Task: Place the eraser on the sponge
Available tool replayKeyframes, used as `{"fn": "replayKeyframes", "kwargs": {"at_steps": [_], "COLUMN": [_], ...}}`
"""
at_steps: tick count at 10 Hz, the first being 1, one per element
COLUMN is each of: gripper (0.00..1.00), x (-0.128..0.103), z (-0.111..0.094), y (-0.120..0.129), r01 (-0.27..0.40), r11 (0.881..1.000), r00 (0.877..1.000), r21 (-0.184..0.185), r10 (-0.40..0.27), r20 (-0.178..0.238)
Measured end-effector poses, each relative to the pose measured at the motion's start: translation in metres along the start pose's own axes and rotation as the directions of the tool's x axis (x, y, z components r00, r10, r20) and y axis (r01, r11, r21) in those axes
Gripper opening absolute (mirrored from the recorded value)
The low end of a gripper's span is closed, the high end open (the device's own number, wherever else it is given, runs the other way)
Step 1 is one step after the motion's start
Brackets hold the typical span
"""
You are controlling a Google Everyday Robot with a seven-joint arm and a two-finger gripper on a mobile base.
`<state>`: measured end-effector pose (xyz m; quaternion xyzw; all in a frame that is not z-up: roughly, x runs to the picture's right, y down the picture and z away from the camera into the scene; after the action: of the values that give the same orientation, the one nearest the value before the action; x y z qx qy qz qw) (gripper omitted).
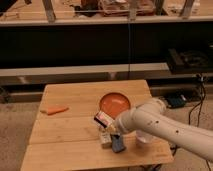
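While the white arm (160,122) reaches in from 4 o'clock across the wooden counter (65,140), the gripper (108,124) sits over the counter's middle-front, jaws clamped on the eraser (103,119). Eraser is tilted, whitish with a dark end, up off the surface and not touching the sponge (118,145). Sponge lies flat near the front edge, at 5 o'clock from the eraser, near but apart. Cream bottle (105,138) stands just beside the sponge at its 10 o'clock, right below the eraser; can't tell if bottle and sponge touch. Orange plate (115,103) is at 1 o'clock from the eraser, near, its lower right rim partly covered by the arm. Carrot (55,110) lies at 9 o'clock, well apart, near the left edge. Pale cup (145,137) is at 3 o'clock from the sponge, mostly hidden behind the arm.
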<state>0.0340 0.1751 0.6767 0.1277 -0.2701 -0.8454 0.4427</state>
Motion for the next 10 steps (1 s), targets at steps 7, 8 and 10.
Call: {"fn": "replayKeyframes", "kwargs": {"at_steps": [7, 8, 10], "gripper": [0.00, 0.00, 0.00], "x": [-0.014, -0.015, -0.019], "z": [0.010, 0.011, 0.014], "y": [0.008, 0.009, 0.012], "r01": [0.014, 0.014, 0.018], "r11": [1.000, 1.000, 0.999], "r00": [1.000, 1.000, 1.000], "r21": [-0.020, -0.022, -0.026], "r10": [-0.014, -0.014, -0.018], "r20": [0.005, 0.006, 0.008]}}
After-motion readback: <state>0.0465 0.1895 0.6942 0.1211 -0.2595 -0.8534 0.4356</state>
